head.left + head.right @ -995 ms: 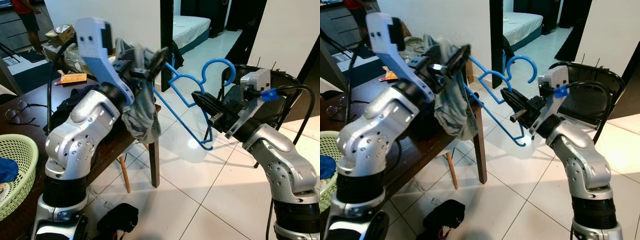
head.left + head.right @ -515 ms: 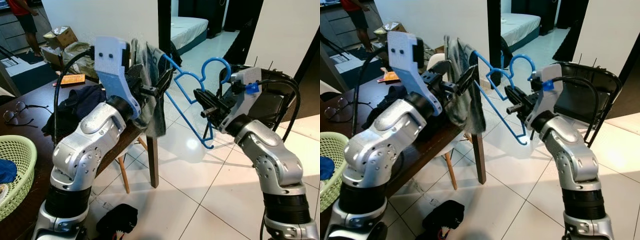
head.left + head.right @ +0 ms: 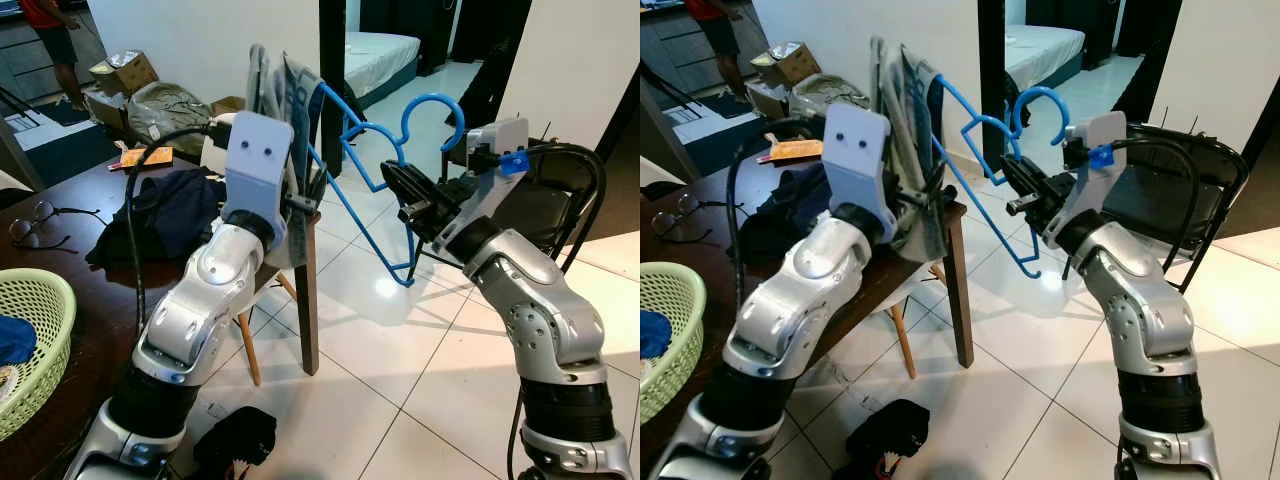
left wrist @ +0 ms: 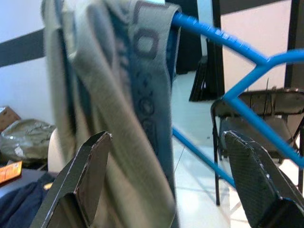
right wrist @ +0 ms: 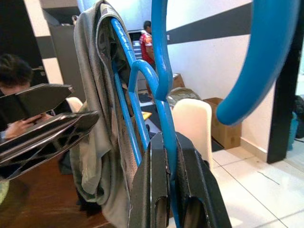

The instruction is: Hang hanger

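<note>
- The right gripper (image 3: 1020,192), right of centre in the head views, is clamped on the blue hanger (image 3: 375,195); in its wrist view the fingers (image 5: 149,190) pinch a thin bar.
- The left gripper (image 3: 300,200), centre left, has its fingers (image 4: 88,178) spread wide beside the grey garment (image 3: 905,140) draped over the hanger's far end.
- The hanger, held high at centre frame, looks like light, stiff, smooth plastic; a hold near the neck seems steadiest. The soft cloth weights one end and may slide.
- Any rail to hang it on cannot be made out; the black folding chair (image 3: 1185,190) stands behind.
</note>
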Tool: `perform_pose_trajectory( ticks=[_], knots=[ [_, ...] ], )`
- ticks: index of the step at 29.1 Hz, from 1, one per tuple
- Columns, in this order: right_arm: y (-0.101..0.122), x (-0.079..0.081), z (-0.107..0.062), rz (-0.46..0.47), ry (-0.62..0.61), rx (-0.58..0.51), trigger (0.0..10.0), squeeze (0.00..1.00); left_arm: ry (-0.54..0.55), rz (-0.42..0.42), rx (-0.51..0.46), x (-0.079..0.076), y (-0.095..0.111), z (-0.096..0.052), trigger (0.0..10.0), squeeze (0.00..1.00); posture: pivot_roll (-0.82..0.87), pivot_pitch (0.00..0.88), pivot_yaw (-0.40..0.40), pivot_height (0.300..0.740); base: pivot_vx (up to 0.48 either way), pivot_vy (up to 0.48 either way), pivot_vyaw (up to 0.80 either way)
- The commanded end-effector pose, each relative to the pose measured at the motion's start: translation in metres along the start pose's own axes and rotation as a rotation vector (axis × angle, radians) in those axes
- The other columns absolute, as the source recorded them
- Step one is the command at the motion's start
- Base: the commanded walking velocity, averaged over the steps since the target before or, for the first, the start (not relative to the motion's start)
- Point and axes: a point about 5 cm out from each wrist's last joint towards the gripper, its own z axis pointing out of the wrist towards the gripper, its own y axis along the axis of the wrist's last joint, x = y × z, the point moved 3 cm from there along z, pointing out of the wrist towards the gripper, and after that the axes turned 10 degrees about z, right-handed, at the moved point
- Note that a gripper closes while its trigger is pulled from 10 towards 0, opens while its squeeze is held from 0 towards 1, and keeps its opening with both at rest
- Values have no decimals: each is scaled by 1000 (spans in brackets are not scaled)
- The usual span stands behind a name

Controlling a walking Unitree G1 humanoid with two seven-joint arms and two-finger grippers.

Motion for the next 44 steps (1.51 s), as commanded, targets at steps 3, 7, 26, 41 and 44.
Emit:
perform_pose_trajectory(
  ticks=[3,7,26,41,44],
  knots=[
    [6,11,1,5,48,-26,10000,0,35,32,-37,3,6,4,10000,0,15,40,36,735,0,0,0],
    [6,13,2,12,61,-24,10000,0,39,30,-60,1,11,7,10000,0,16,40,35,735,0,0,0],
    [2,18,3,24,72,-12,10000,0,-37,-10,-159,-17,29,10,10000,0,17,41,34,735,0,0,0],
    [-3,31,-8,34,155,20,10000,0,126,60,-148,17,24,17,10000,0,9,35,44,735,0,0,0],
    [-4,33,-10,36,168,23,10000,0,136,61,-150,19,24,17,10000,0,9,33,46,735,0,0,0]
  ],
)
